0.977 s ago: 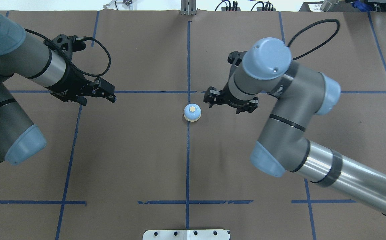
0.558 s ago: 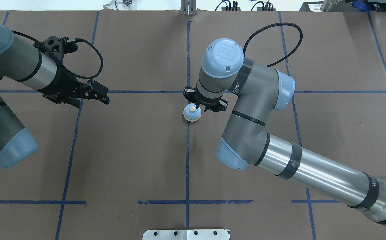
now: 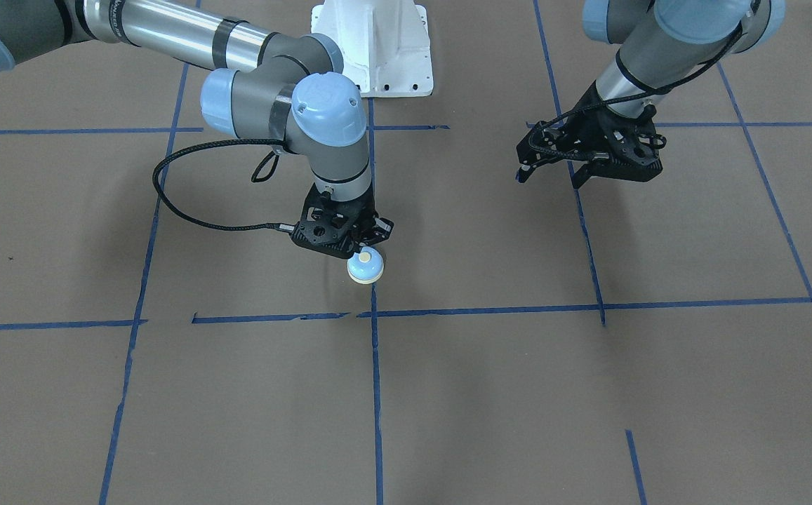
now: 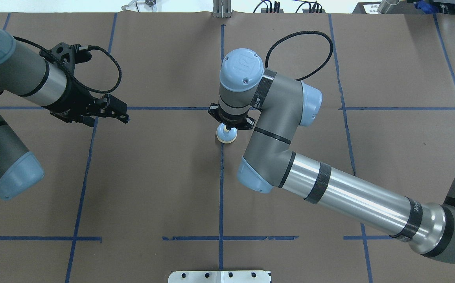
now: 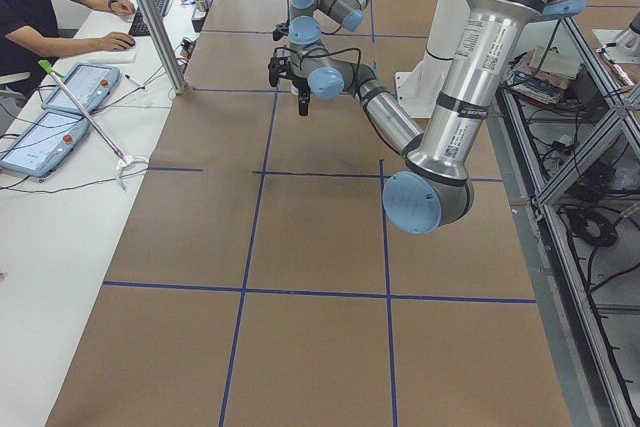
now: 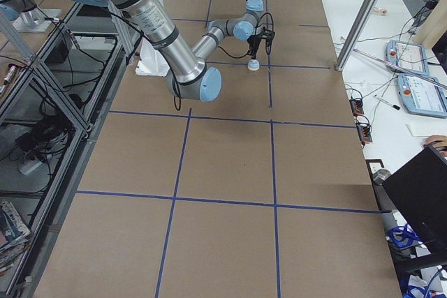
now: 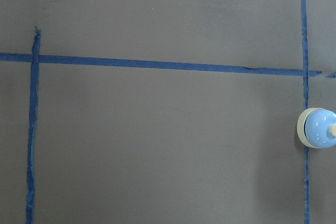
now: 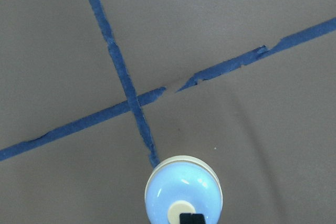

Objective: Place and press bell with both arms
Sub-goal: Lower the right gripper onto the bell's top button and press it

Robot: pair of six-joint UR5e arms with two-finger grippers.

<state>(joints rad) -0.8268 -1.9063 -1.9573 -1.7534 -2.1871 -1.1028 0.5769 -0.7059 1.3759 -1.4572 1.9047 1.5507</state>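
Observation:
The bell (image 4: pixel 226 136) stands on the brown table cover at the centre tape crossing; it also shows in the front view (image 3: pixel 365 267), the left wrist view (image 7: pixel 320 128) and the right wrist view (image 8: pixel 183 190). My right gripper (image 4: pixel 229 126) hangs straight down over it, shut, with a black fingertip (image 8: pixel 191 217) just above the cream button. In the front view the right gripper (image 3: pixel 359 247) is just above the bell's top. My left gripper (image 4: pixel 126 116) is open and empty, well to the bell's left and above the table, also seen in the front view (image 3: pixel 521 170).
Blue tape lines grid the brown cover. The white pedestal (image 3: pixel 370 49) stands at the robot's side, with a metal plate (image 4: pixel 219 276) at that edge. The right arm's cable (image 4: pixel 302 37) loops behind its wrist. An operators' bench with tablets (image 5: pixel 60 112) runs along the far side.
The right arm swung left from beside the bell to over it and came down to just above the button. The left arm drew back a little to the left, then held still.

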